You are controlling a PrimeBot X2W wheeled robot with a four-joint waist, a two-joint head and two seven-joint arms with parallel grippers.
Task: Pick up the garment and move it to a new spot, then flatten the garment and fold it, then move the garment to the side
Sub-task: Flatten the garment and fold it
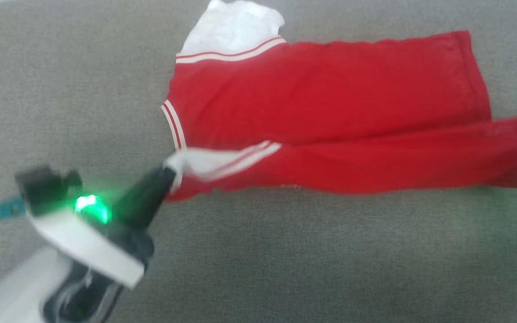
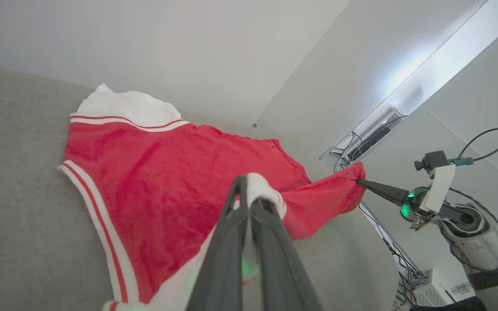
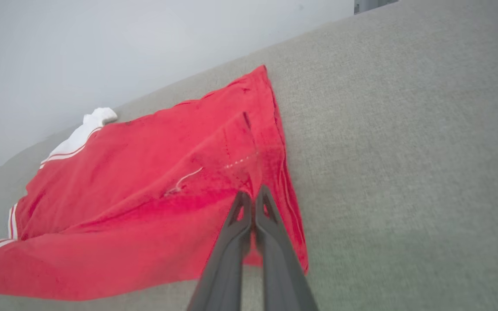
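Work surface: A grey fabric surface (image 1: 285, 260) lay in front of me. A pale wall (image 3: 102, 43) stood behind its far edge in both wrist views.

Garment position: The garment (image 1: 330, 103) lay across the middle of the surface. Its neck end was toward my left and its hem toward my right. The far part of the red body rested flat on the fabric.

Far sleeve: The white far sleeve end (image 1: 236, 27) lay crumpled at the far edge of the garment, just past a band of striped trim (image 1: 231, 53).

Near edge: The near long edge was drawn out in a narrow red band between my two grippers, overlapping the flat body behind it. In the left wrist view this band hung clear of the surface.

Left gripper: My left gripper (image 1: 168, 172) was clenched on the white near sleeve end (image 1: 195, 161), with its fingers pressed together over the cloth.

Right gripper: My right gripper (image 3: 253, 196) was clenched on the red hem corner. Its fingertips met on the cloth there.

Spacing: My grippers were well apart, one at each end of the near edge.

Indicator: A green light (image 1: 91, 208) glowed on my left wrist.

Image quality: The head view was blurred, so I could not make out a chest emblem.
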